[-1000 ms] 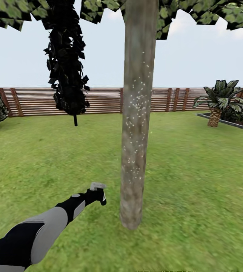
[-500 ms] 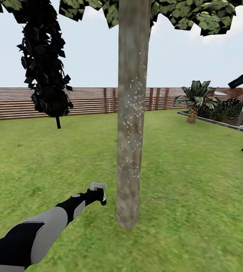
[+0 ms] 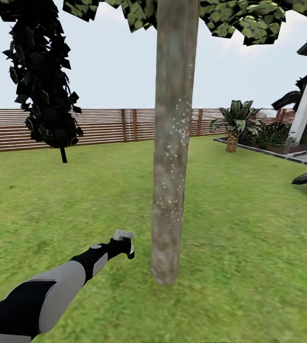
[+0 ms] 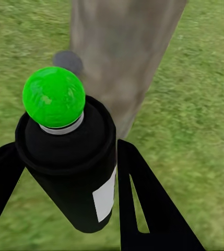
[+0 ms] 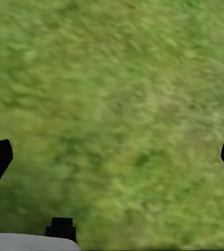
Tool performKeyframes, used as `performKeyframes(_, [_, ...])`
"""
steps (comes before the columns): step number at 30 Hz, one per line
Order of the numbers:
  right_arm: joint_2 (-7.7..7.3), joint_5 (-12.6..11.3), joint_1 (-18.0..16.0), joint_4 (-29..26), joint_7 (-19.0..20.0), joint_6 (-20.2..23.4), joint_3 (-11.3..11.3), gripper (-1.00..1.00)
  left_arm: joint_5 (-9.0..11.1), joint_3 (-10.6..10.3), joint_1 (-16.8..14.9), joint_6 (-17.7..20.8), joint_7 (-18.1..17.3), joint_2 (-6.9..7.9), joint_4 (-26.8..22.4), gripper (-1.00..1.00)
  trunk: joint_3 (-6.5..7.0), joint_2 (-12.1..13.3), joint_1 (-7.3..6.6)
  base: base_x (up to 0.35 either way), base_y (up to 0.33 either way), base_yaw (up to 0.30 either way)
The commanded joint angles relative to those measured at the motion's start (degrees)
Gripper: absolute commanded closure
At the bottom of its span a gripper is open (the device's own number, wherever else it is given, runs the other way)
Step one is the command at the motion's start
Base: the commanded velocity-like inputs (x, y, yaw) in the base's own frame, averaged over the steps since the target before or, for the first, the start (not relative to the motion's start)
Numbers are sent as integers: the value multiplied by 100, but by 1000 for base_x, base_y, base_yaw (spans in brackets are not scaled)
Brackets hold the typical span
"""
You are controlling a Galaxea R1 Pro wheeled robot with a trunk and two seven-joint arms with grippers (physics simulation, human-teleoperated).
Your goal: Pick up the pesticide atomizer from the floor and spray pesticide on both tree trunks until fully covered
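Head view puts you mid-spray on tree 1: left gripper (image 3: 125,247) jaws clamped on the pesticide atomizer (image 4: 72,167) beside the tree trunk (image 3: 171,157), specks covering just 1 patch, so aim at bare bark next; right gripper (image 5: 112,157) wide open, empty.

The head camera looks forward and slightly down over the lawn (image 3: 249,228) at the trunk (image 3: 171,143), which stands near. The left wrist camera looks along its claw (image 4: 65,178) at the same trunk (image 4: 122,57), very close. The right wrist camera faces straight down on grass (image 5: 117,104).
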Motion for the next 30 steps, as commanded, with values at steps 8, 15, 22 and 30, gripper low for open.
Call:
performKeyframes(8, [2,0,0,2,0,1,0,-100,3,5,0,0,0,0,2,100,-62,0,0,0,350,-174])
performKeyframes(15, [1,0,0,1,0,0,0,-100,3,7,0,0,0,0,2,100,-96,0,0,0,350,-106])
performKeyframes(22, [1,0,0,0,0,-1,0,-100,3,6,0,0,0,0,4,100,-91,0,0,0,350,-189])
performKeyframes(30, [0,0,0,4,0,-1,0,-100,3,6,0,0,0,0,4,100,-76,0,0,0,350,-284])
